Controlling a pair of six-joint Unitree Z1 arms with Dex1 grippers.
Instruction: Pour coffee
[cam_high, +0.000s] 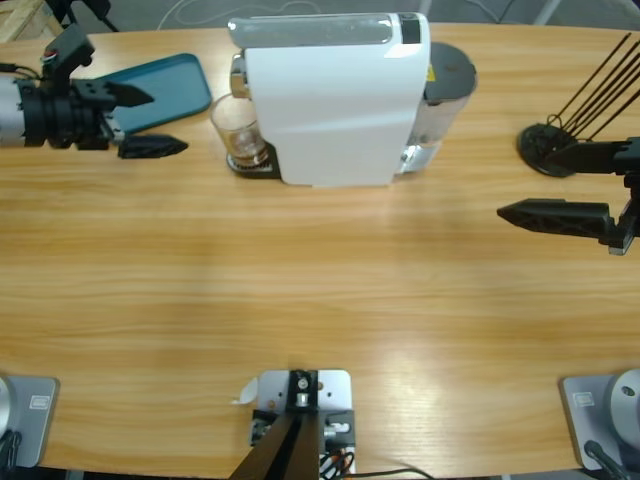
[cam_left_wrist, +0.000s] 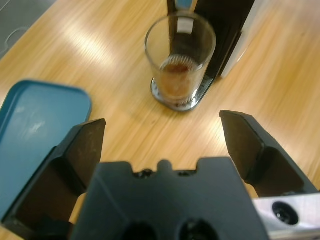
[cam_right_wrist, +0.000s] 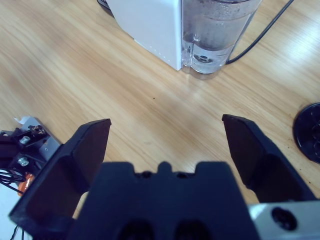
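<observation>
A little coffee (cam_left_wrist: 176, 80) already sits in the glass (cam_left_wrist: 180, 50) under the coffee machine (cam_high: 335, 95); both the left gripper (cam_high: 150, 122) and right gripper (cam_high: 545, 185), empty, gape wide, glass ungrasped.

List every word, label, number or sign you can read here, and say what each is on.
None can be read.
The coffee machine carries a yellow sticker at its rear: too small to read.
The glass, the teal tray and both grippers show no lettering.
</observation>
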